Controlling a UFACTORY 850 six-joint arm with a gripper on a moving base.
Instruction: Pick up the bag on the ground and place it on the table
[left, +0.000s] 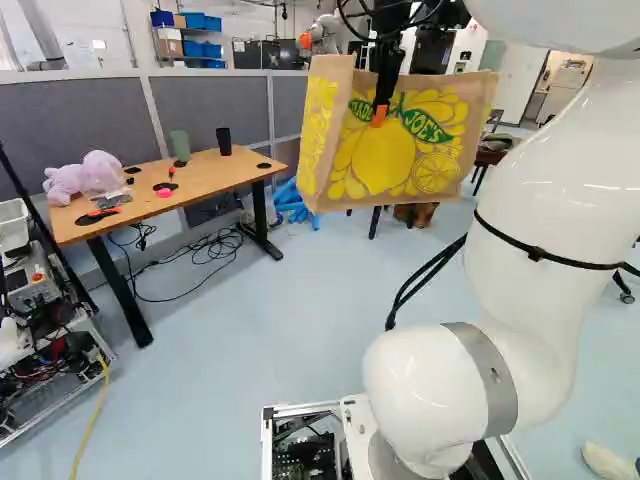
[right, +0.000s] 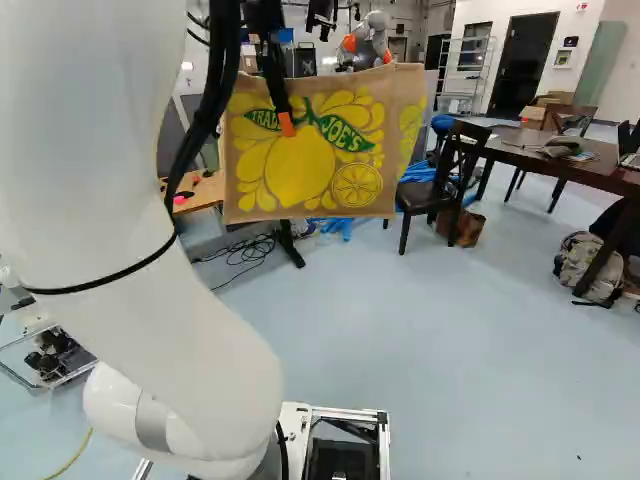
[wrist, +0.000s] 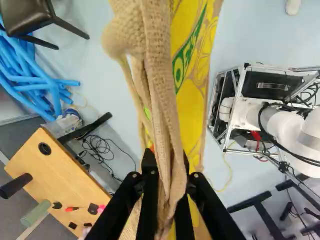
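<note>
Rounded glossy white arm, grey joint band, thin black strap, black cables, orange-padded black hand

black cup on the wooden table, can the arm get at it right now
Probably not: the hand is closed on the bag, which would have to be set down first. Otherwise the black cup stands upright with nothing over it, though reach is hard to judge.

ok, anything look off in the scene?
Black cables lie tangled on the floor by the wooden table, a possible snag; blue tubes sprawl loose nearby. Bag hangs from the gripper, no damage visible.
</note>
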